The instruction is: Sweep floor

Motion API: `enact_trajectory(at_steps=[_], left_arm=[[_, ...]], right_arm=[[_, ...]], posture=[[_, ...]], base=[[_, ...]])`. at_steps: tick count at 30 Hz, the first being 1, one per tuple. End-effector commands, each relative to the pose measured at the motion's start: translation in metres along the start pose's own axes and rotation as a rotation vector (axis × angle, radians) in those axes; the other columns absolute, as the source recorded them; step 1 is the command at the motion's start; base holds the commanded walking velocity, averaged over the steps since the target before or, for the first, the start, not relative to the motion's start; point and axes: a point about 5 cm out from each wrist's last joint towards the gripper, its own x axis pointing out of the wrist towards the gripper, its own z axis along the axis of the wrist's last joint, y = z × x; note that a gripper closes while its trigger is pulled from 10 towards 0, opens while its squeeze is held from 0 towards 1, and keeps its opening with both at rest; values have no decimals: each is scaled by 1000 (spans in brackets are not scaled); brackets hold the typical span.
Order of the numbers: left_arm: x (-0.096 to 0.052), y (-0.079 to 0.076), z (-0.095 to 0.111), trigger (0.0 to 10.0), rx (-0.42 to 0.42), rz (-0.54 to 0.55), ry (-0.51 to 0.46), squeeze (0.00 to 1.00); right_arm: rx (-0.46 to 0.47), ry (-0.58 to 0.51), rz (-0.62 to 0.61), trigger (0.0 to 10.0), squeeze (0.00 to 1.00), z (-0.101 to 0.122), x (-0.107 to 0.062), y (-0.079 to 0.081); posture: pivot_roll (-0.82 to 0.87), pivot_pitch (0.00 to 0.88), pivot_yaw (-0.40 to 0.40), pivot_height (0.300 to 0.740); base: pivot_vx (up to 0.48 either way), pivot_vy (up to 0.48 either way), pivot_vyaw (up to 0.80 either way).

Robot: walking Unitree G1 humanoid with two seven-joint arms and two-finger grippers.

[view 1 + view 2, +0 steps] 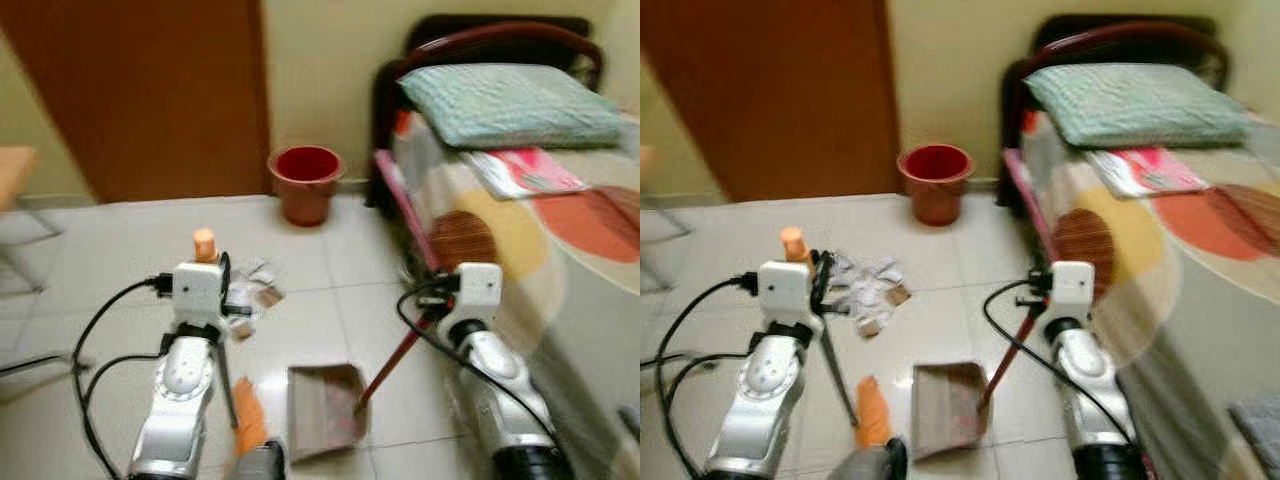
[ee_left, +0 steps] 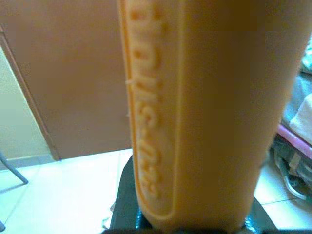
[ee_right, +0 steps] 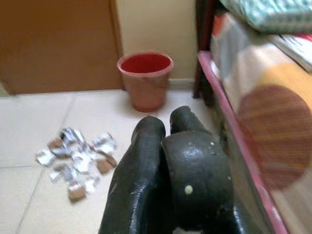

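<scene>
While the robot stands on the pale tiled floor [image 1: 120, 240] facing the dark wooden door [image 1: 160, 90], the head views show both tools up and the litter untouched. The left gripper [image 1: 205, 262] holds the orange plastic broom handle [image 1: 204, 243], whose tip pokes up above the wrist; the thin dark shaft runs down to an orange fitting [image 1: 872, 410] near the robot's feet. The right gripper [image 1: 1040, 283] has the red stick handle [image 1: 1002, 365] of the brown dustpan [image 1: 948, 405], pan flat on the tiles, mouth towards the scatter of silver and brown wrappers [image 1: 868, 285]. I judge this grip keeps the pan steady as a backstop. A red plastic bucket [image 1: 305, 180] waits against the wall, just beside the bed with its circle-patterned cover [image 1: 540, 230].

Left wrist view: the embossed orange handle [image 2: 195, 112] runs close across the lens, so the fingers must be closed round it.

Right wrist view: two black fingers [image 3: 146, 161] pressed together, presumably on the stick; wrappers [image 3: 80, 161] lie ahead on the floor, well short of the bucket [image 3: 145, 78].

Sweeping proper looks not yet begun.
</scene>
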Motion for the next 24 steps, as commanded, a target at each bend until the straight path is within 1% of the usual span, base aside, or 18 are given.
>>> enact_trajectory(at_steps=[1, 2, 5, 6, 11, 21, 24], left_arm=[[5, -1, 16, 10000, 0, -19, -61, 0], [5, -1, 17, 10000, -4, -21, -64, 0], [5, -3, 17, 10000, -8, -26, -65, 0], [3, -4, 16, 10000, -12, -26, -61, 0], [1, -6, 13, 10000, -20, -32, -50, 0], [5, -9, 14, 10000, -33, -37, -56, 0], [5, -10, 15, 10000, -33, -39, -61, 0]], right_arm=[[-12, -58, 11, 10000, 0, 15, 3, 2], [-13, -60, 10, 10000, 0, 15, 3, 2], [19, -57, -45, 10000, 0, 12, 3, -5], [46, -63, -55, 10000, 0, 12, 3, -6], [40, -66, -65, 10000, 0, 12, 3, -7], [64, -56, -100, 10000, 0, 10, 3, -13], [67, -55, -106, 10000, 0, 10, 3, -15]], posture=[[-10, 27, -22, 740], [-6, 25, -21, 740], [-4, 25, -20, 740], [0, 20, -18, 740], [-3, 12, -14, 740], [-9, 0, -13, 740], [-11, 0, -13, 740]], base=[[0, 0, 794], [0, 0, 694], [0, 0, 0], [0, 0, 0], [0, 0, 0], [264, 0, 0], [292, 0, -725]])
